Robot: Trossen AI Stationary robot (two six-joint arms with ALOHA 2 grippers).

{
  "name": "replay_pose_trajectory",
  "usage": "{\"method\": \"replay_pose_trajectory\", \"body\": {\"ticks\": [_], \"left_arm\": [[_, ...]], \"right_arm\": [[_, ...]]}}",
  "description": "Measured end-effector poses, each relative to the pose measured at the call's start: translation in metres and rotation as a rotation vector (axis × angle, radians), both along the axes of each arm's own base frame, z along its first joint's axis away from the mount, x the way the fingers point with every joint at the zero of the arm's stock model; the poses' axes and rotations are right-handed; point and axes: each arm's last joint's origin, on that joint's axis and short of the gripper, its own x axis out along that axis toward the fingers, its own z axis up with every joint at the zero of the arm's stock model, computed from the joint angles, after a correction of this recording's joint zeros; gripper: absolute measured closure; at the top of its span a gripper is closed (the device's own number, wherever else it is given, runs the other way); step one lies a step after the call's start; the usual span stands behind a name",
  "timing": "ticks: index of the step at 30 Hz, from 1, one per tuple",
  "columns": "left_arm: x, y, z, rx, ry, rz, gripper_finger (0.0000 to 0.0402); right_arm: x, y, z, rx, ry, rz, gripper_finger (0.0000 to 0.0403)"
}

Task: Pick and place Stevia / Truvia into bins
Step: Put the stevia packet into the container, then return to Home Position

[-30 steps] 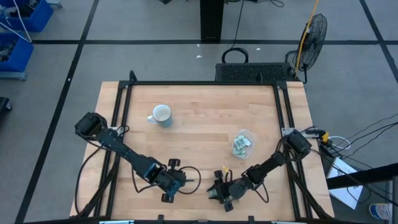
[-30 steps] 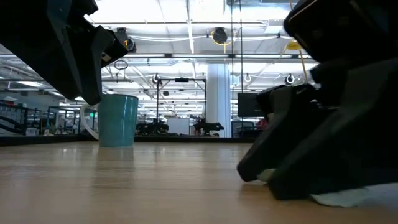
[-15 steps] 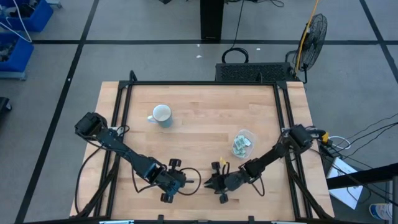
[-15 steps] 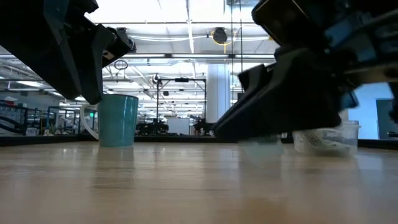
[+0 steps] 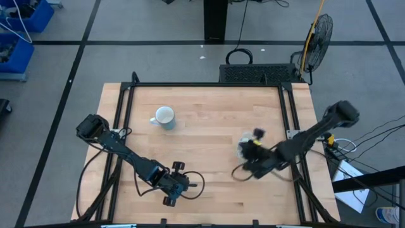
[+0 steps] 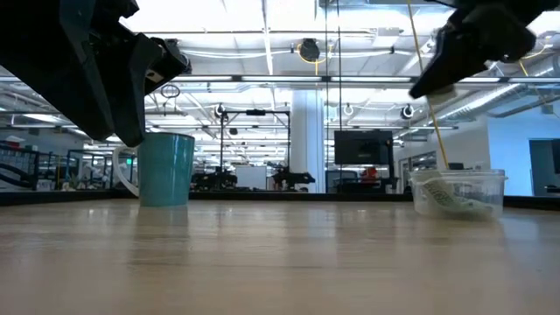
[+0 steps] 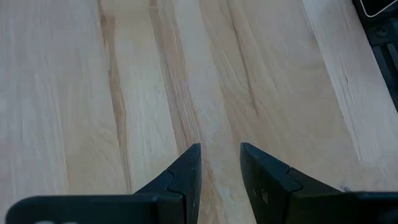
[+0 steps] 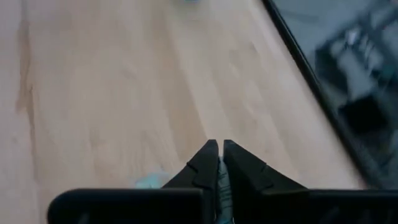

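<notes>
The clear bin (image 6: 458,192) stands on the right part of the table with several pale green and white Stevia packets lying in it. My right gripper (image 5: 250,152) hangs above it, well off the table (image 6: 429,83), shut on a thin pale green packet (image 8: 221,190). In the high view the gripper covers most of the bin (image 5: 241,147). My left gripper (image 5: 183,185) waits low over the near-left boards, open, with only bare wood between its fingers (image 7: 221,163). My right gripper pinches a thin pale green packet between its two fingers; only a sliver shows in the narrow gap (image 8: 221,190), plus a pale corner beside one finger (image 8: 149,180). The packet is lifted clear of the table. Which edge the fingers have, I cannot tell.
A teal mug, white inside, (image 5: 164,118) stands at the far left of the table, also in the low view (image 6: 166,168). A dark frame rail (image 5: 292,114) runs along the table's right side, close to the bin. Bare boards lie between the two grippers.
My right gripper has risen from the boards near the table's front edge, where it stood low over a white packet. It has swung toward the far right and now hangs high over the bin. The bin, hidden behind it in the low view before, now shows.
</notes>
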Motion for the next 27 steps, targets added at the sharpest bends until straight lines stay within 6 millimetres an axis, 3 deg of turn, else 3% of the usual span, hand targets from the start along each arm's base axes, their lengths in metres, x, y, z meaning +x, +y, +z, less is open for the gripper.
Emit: {"method": "replay_pose_trajectory", "body": {"ticks": [3,6,11,15,20,27], "left_arm": [[0.000,0.000,0.000,0.000,0.000,0.000,0.0284],[0.000,0.000,0.000,0.015,-0.008,0.000,0.0284],[0.001,0.001,0.000,0.055,-0.027,-0.011,0.0284],[0.001,0.003,0.000,0.093,-0.045,-0.021,0.0284],[0.005,0.012,0.000,0.173,-0.042,-0.073,0.0284],[0.001,0.038,0.002,0.216,0.071,0.059,0.0284]], "right_arm": [[-0.023,-0.014,0.004,0.140,-0.106,-0.131,0.0373],[-0.039,-0.023,-0.009,0.255,-0.138,-0.182,0.0352],[-0.048,-0.028,-0.046,0.305,-0.189,-0.141,0.0311],[-0.047,-0.028,-0.057,0.246,-0.225,-0.017,0.0279],[-0.043,-0.027,-0.036,0.154,-0.332,0.047,0.0263],[-0.053,-0.030,0.008,0.059,-0.512,0.192,0.0262]]}}
